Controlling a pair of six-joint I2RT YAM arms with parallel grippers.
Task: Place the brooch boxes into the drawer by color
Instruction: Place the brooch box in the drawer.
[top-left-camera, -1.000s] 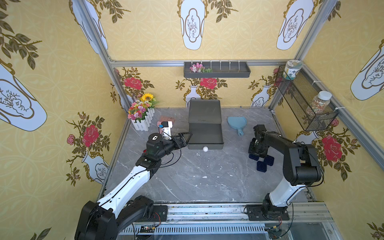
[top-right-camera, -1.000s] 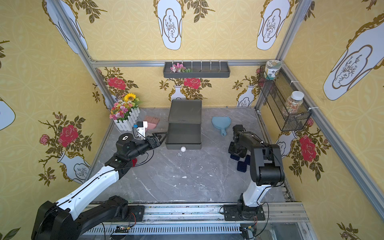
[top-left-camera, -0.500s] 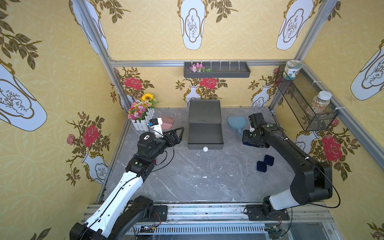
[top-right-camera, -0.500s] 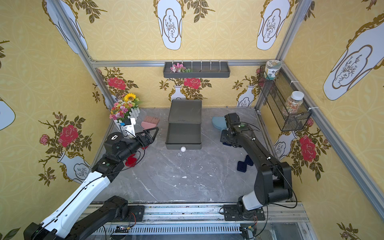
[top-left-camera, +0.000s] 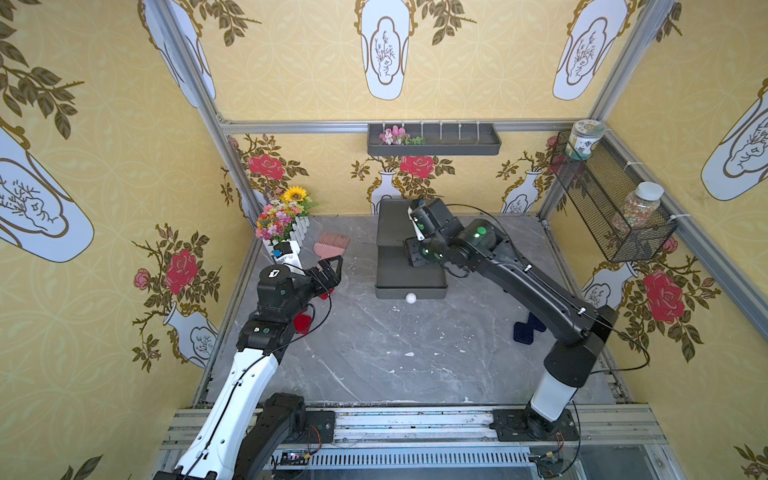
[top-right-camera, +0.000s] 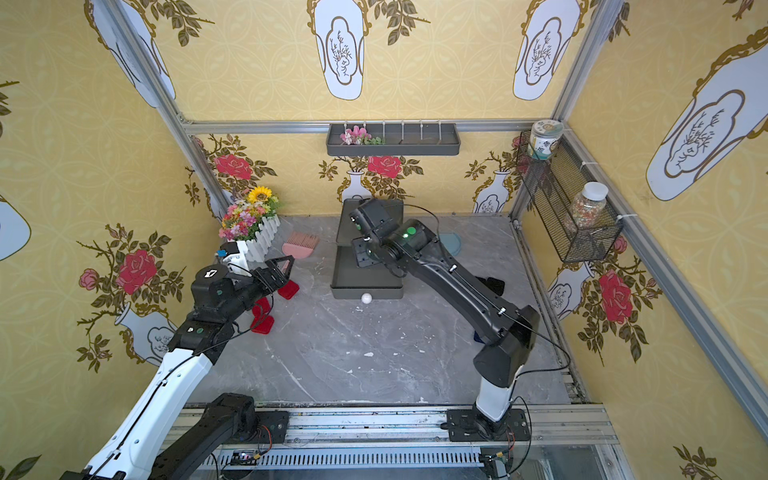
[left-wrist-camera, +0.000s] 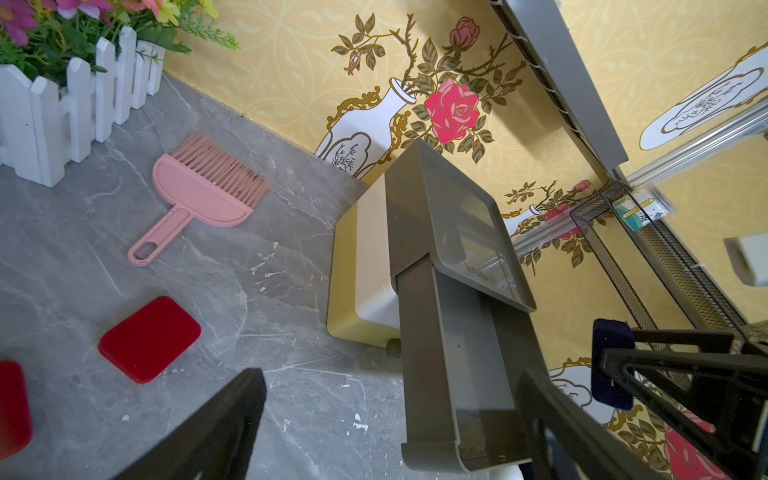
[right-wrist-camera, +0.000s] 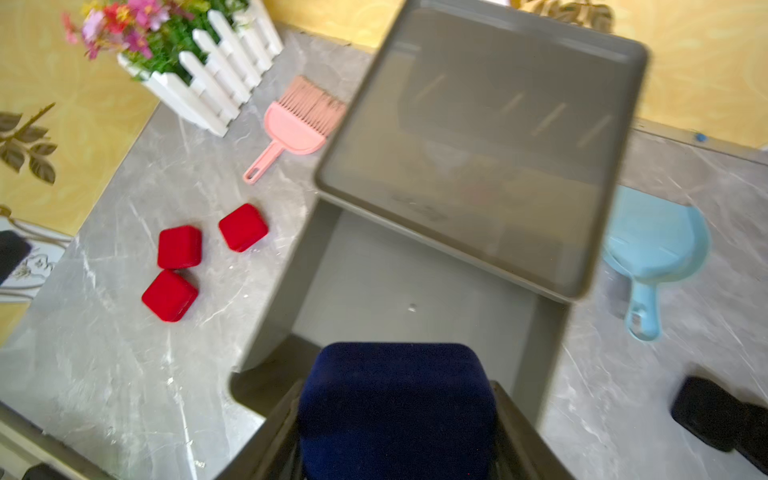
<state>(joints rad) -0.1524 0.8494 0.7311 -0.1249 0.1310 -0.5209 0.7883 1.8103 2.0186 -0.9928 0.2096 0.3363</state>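
right gripper (right-wrist-camera: 397, 432): clamped on a dark blue brooch box (right-wrist-camera: 395, 382), which is held over the pulled-out dark grey tier (top-left-camera: 390, 291) of the drawer (top-left-camera: 390, 220); it's been moved here from the blue pile near the right wall since a second ago
left gripper (top-left-camera: 328, 274): jaws spread wide, nothing held; it's been pulled back from the drawer front, near the red boxes (right-wrist-camera: 179, 247)
blue boxes (top-left-camera: 528, 328): two are left on the table (top-left-camera: 395, 365)
red boxes: three, not shifted, on the left arm's side of the drawer

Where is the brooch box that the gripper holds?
In the right wrist view, the dark blue box sits clamped in the right gripper, above the pulled-out dark grey drawer.
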